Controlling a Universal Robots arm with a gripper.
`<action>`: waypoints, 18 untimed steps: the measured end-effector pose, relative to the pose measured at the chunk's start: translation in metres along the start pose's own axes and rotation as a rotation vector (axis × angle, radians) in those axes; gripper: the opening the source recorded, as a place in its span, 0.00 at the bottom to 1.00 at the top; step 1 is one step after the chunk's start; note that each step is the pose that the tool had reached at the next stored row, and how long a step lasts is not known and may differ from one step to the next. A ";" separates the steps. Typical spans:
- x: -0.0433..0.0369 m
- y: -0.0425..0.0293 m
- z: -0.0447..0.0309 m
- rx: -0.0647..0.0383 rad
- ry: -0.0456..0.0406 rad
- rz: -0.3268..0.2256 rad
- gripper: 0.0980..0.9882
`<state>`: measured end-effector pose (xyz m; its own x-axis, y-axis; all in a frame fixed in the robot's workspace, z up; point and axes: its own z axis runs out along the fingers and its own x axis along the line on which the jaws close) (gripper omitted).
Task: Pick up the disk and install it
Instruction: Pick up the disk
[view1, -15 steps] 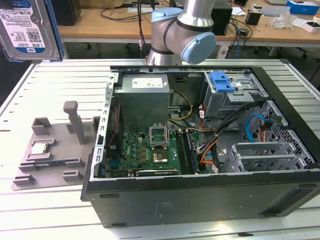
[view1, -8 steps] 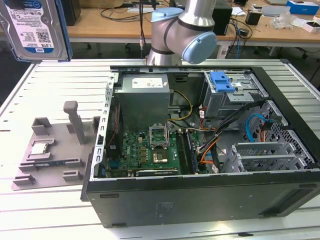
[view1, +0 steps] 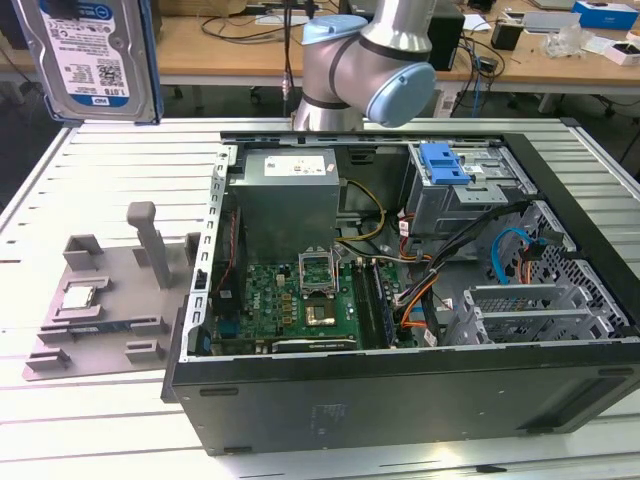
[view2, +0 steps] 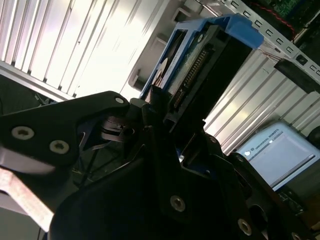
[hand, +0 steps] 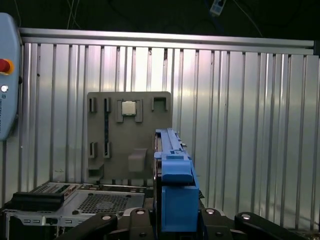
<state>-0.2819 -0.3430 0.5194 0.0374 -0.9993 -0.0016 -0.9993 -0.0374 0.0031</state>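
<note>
**Disk Held in the Gripper, Raised Off the Table**

The single gripper is clamped onto the disk, with its black jaws closed against the two sides of the blue carrier frame. In the first wrist view the disk stands edge-on between them. In the second wrist view the connector end of the disk sticks out past the gripper.

In the exterior view the disk hangs high at the exterior view's left. Its white-and-blue label faces the camera, and it is above the ribbed metal table, well apart from the computer case. The arm rises behind the case.

The count is one disk, one arm and one gripper. One computer case lies on its side with the panel off, showing one motherboard and one grey power supply. One bare blue bracket sits in the drive cage at the far corner of the case. One grey fixture plate lies on the table just beside the case, on the exterior view's left. One small square silver chip rests in a pocket of that plate.
</note>
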 end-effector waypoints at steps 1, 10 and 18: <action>0.0001 -0.0023 0.0000 0.000 -0.0001 0.000 0.30; 0.0013 -0.0338 -0.0001 0.000 0.0000 0.000 0.30; 0.0027 -0.0619 -0.0002 -0.001 -0.0018 0.000 0.30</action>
<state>-0.2200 -0.3434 0.5194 0.0373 -0.9993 -0.0034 -0.9993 -0.0373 0.0040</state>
